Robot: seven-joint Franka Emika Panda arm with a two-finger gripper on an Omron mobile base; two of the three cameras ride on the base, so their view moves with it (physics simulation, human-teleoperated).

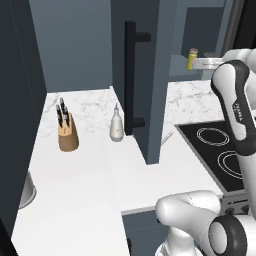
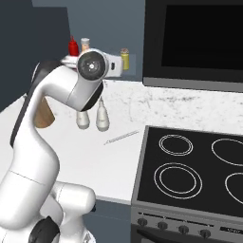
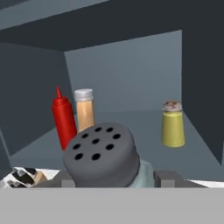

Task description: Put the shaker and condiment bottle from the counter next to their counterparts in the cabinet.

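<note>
Three containers on the cabinet (image 3: 131, 65) shelf, one shaker (image 3: 103, 153) clamped in the tool (image 3: 114, 178).

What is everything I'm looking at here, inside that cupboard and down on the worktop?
shaker: one, pale blue-green glass with dark grey holed cap, held between the gripper's fingers at the cabinet opening
yellow jar: one, yellow with tan cap, on the cabinet shelf, right
red bottle: one, red with pointed tip, on the shelf, left
orange bottle: one, orange with pale cap, beside the red bottle
cabinet: one, dark blue-grey, door open, long black bar handle
counter: one, white marble with grey veins
knife block: one, tan wood, dark handles, on the counter
white bottles: two, white, pear-shaped, on the counter by the door
stovetop: one, black with ring burners
gripper: one, grey fingers, closed on the shaker
</note>
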